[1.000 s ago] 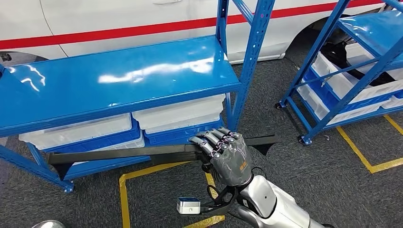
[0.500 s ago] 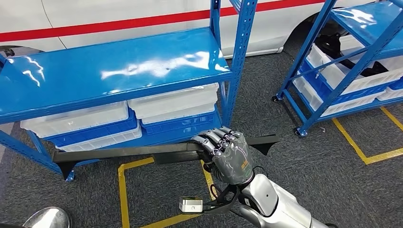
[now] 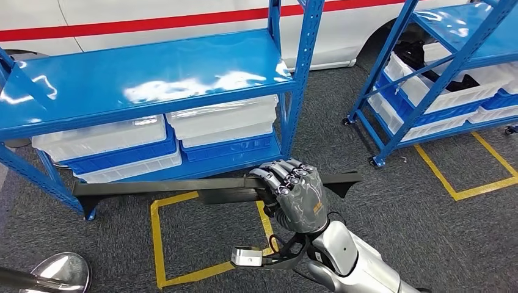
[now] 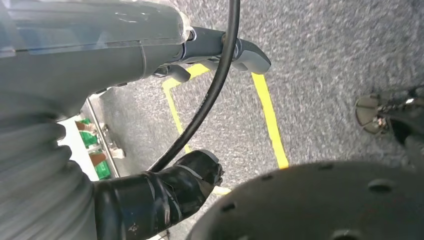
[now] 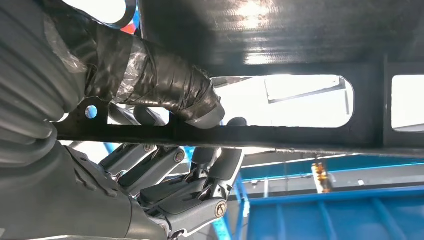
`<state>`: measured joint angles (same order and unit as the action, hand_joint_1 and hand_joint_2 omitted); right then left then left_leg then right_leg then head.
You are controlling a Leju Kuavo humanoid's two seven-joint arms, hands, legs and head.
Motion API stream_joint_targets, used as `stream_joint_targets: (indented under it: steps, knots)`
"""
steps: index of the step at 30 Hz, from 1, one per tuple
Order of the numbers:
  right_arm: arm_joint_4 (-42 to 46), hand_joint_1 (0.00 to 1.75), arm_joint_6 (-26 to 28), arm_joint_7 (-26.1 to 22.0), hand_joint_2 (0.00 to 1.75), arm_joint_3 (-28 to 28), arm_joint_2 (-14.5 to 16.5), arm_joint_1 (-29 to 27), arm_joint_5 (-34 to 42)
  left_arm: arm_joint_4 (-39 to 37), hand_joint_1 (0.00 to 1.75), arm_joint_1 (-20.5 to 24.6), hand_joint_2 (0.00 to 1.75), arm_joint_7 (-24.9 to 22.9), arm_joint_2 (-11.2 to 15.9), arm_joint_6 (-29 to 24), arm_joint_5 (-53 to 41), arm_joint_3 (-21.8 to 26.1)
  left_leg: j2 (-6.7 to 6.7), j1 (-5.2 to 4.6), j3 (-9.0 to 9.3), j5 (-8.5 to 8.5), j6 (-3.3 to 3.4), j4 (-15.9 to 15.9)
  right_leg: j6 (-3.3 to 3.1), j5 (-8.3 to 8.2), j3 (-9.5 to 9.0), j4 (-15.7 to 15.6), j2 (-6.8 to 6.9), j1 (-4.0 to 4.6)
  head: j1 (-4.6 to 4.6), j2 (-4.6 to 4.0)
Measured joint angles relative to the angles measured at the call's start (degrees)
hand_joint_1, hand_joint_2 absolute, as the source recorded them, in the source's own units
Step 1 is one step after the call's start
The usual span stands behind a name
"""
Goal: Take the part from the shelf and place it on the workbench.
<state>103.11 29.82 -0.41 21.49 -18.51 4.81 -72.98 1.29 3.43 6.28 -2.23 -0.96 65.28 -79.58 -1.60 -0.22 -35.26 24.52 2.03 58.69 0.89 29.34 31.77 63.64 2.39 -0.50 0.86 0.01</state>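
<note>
Grey speckled carpet (image 3: 421, 232) covers the floor, marked with yellow tape lines (image 3: 156, 244) forming rectangles. Straight ahead stands a blue metal shelf (image 3: 153, 79) with a bare glossy upper deck; white and blue bins (image 3: 122, 146) sit on the level below. A second blue shelf (image 3: 446, 67) with more bins stands to the right, and a white vehicle with a red stripe (image 3: 183, 24) is parked behind both.

The part (image 3: 159, 188) is a long, thin, dark bar held level above the floor, in front of the first shelf's lower edge. Its long axis runs left to right across the head view, one end near the shelf's left leg, the other tapering past the hand on the right. The right hand (image 3: 293, 195) grips it, fingers curled over the top; in the right wrist view the thumb (image 5: 165, 85) presses the bar's cut-out underside.

Open carpet lies between the two shelves. The left hand (image 4: 165, 192) hangs over the floor; whether it is open or closed cannot be told.
</note>
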Motion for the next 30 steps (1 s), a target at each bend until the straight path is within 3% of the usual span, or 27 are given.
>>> stream_joint_targets:
  steps: [2, 4, 5, 7, 9, 10, 11, 12, 14, 16, 17, 18, 20, 21, 22, 24, 25, 26, 27, 29, 30]
  knots:
    - [0.1, 1.75, -0.1, 0.0, 1.75, -0.3, 0.0, 0.0, 0.1, 0.0, 0.00, -0.2, 1.75, 0.1, -0.2, -0.1, 0.2, 0.0, -0.63, -0.15, -0.39, -0.40, -0.54, 0.5, -0.74, 1.00, -1.57, -3.2, 0.77, 0.48, 0.01, 0.00]
    - [0.2, 1.75, -0.1, 0.0, 1.75, -0.4, 0.0, 0.0, 0.1, 0.0, 0.00, -0.2, 1.75, 0.2, -0.2, -0.1, 0.3, 0.0, -1.20, -0.12, -0.58, -0.70, -1.23, 0.7, -1.69, 0.18, -0.89, -3.7, -0.09, 0.36, 0.05, -0.01]
    - [0.2, 1.75, -0.2, 0.0, 1.75, -0.5, 0.0, 0.0, 0.2, -0.1, 0.00, -0.2, 1.75, 0.3, -0.2, -0.2, 0.3, 0.0, -0.93, -0.08, -0.94, 0.16, -1.65, 1.1, -2.21, -0.44, -0.38, -3.9, -0.51, 0.21, 0.06, -0.01]
    - [0.2, 1.75, -0.3, 0.0, 1.75, -0.5, 0.0, 0.1, 0.4, -0.1, 0.00, -0.2, 1.75, 0.3, -0.2, -0.2, 0.4, 0.0, 0.31, 0.11, -2.24, 4.67, -2.36, 4.9, -2.98, -1.86, 0.89, -4.1, -1.24, -0.11, 0.04, -0.01]
    - [0.2, 1.75, -0.4, 0.0, 1.75, -0.6, 0.1, 0.1, 0.7, -0.1, 0.00, -0.2, 1.75, 0.4, -0.2, -0.2, 0.5, 0.0, 1.06, 0.30, -3.71, 9.79, -2.74, 11.8, -3.18, -3.26, 2.58, -4.0, -2.19, -0.16, 0.04, -0.01]
    - [0.2, 1.75, -0.4, 0.0, 1.75, -0.6, 0.1, 0.1, 0.8, -0.1, 0.00, -0.2, 1.75, 0.4, -0.2, -0.2, 0.6, 0.0, 1.13, 0.37, -3.92, 10.78, -2.80, 14.6, -3.12, -3.94, 3.50, -3.9, -2.70, -0.16, 0.04, -0.01]
    - [0.2, 1.75, -0.5, 0.0, 1.75, -0.6, 0.1, 0.1, 0.9, -0.2, 0.00, -0.1, 1.75, 0.4, -0.2, -0.2, 0.6, 0.0, 1.18, 0.38, -3.35, 10.40, -2.75, 15.7, -3.02, -4.59, 4.40, -3.8, -3.23, -0.16, 0.05, -0.01]
    - [0.2, 1.75, -0.5, 0.0, 1.75, -0.6, 0.1, 0.1, 1.0, -0.2, 0.00, -0.1, 1.75, 0.4, -0.2, -0.2, 0.6, -0.1, 1.37, 0.38, -1.78, 8.99, -2.59, 14.8, -2.89, -5.22, 5.27, -3.7, -3.79, -0.16, 0.04, -0.01]
    - [0.2, 1.75, -0.5, 0.0, 1.75, -0.6, 0.1, 0.1, 1.0, -0.2, 0.00, -0.1, 1.75, 0.4, -0.2, -0.2, 0.6, -0.1, 3.22, 0.36, 3.75, 6.42, -1.81, 7.7, -2.55, -6.46, 6.68, -3.5, -4.91, -0.20, 0.05, -0.01]
    - [0.2, 1.75, -0.6, 0.0, 1.75, -0.7, 0.1, 0.3, 1.1, -0.3, 0.00, -0.1, 1.75, 0.6, -0.1, -0.1, 0.6, -0.1, 5.83, 0.28, 8.69, 6.49, -1.09, 0.0, -1.97, -7.77, 7.37, -3.7, -5.94, -0.27, 0.07, -0.01]
    - [0.2, 1.75, -0.6, 0.0, 1.75, -0.7, 0.1, 0.4, 1.1, -0.3, 0.00, -0.1, 1.75, 0.7, -0.1, -0.1, 0.6, -0.1, 6.55, 0.17, 9.81, 6.88, -0.88, -2.1, -1.60, -8.47, 7.46, -4.0, -6.43, -0.40, 0.07, -0.01]
    - [0.2, 1.75, -0.7, 0.0, 1.75, -0.7, 0.1, 0.4, 1.1, -0.3, 0.00, 0.0, 1.75, 0.7, -0.1, 0.0, 0.6, -0.1, 6.28, 0.05, 10.04, 6.61, -0.83, -2.9, -1.15, -9.28, 7.49, -4.5, -7.05, -0.48, 0.07, 0.00]
    - [0.2, 1.75, -0.7, 0.0, 1.75, -0.9, 0.1, 0.4, 1.1, -0.4, 0.00, 0.2, 1.75, 0.8, -0.2, 0.1, 0.6, -0.1, 4.75, 0.37, 9.44, 5.06, -0.37, -3.7, -0.41, -9.88, 7.94, -5.1, -7.59, -0.42, 0.07, -0.01]
    - [0.1, 1.75, -0.8, 0.0, 1.75, -1.0, 0.0, 0.4, 1.1, -0.4, 0.00, 0.3, 1.75, 0.8, -0.3, 0.1, 0.6, -0.1, 3.79, 0.52, 8.92, 4.09, 0.03, -4.2, -0.21, -8.42, 8.53, -4.3, -6.91, -0.28, 0.17, -0.01]
    - [0.1, 1.75, -0.8, 0.0, 1.75, -1.1, 0.0, 0.5, 1.1, -0.4, 0.00, 0.3, 1.75, 0.8, -0.4, 0.1, 0.6, -0.1, 2.80, 0.67, 8.22, 3.13, 0.37, -4.6, -0.10, -5.72, 9.33, -2.3, -5.73, -0.19, 0.27, -0.01]
    - [0.1, 1.75, -0.8, 0.0, 1.75, -1.3, 0.0, 0.6, 1.2, -0.4, 0.00, 0.2, 1.75, 0.8, -0.4, 0.1, 0.6, -0.1, 0.98, 0.40, 6.39, 1.65, 0.70, -4.5, 0.17, 0.62, 10.88, 4.7, -3.42, -0.34, 0.46, -0.01]
    - [0.1, 1.75, -0.9, 0.0, 1.75, -1.5, 0.0, 0.7, 1.2, -0.4, 0.00, 0.2, 1.75, 0.8, -0.4, 0.1, 0.6, -0.1, 0.10, 0.35, 5.30, 1.03, 0.61, -4.2, 0.45, 2.04, 11.27, 8.4, -2.96, -0.51, 0.48, -0.01]
    - [0.1, 1.75, -1.1, 0.1, 1.75, -1.6, 0.0, 0.7, 1.3, -0.4, 0.00, 0.1, 1.75, 0.9, -0.4, 0.1, 0.6, -0.2, -0.75, 0.35, 4.13, 0.46, 0.48, -3.8, 0.74, 1.83, 11.08, 11.2, -2.76, -0.72, 0.47, -0.01]
    - [0.1, 1.75, -1.3, 0.2, 1.75, -1.8, 0.0, 0.9, 1.4, -0.4, 0.00, 0.2, 1.75, 1.0, -0.5, 0.1, 0.6, -0.2, -1.56, 0.39, 2.88, -0.06, 0.30, -3.3, 1.03, 0.45, 10.17, 12.4, -2.59, -0.95, 0.48, -0.01]
    - [0.1, 1.75, -1.7, 0.4, 1.75, -2.3, -0.3, 1.3, 1.8, -0.4, 0.00, 0.3, 1.75, 1.1, -0.6, 0.0, 0.6, -0.3, -2.88, 0.49, 0.61, -0.84, -0.19, -2.0, 1.51, -2.23, 5.34, 8.9, -1.46, -1.37, 0.48, 0.00]
    - [0.2, 1.75, -1.8, 0.4, 1.75, -2.6, -0.5, 1.7, 2.0, -0.4, 0.00, 0.4, 1.75, 1.2, -0.7, 0.0, 0.7, -0.3, -3.37, 0.46, -0.26, -1.08, -0.48, -1.2, 1.67, -1.58, 1.78, 4.7, -0.18, -1.33, 0.57, 0.00]
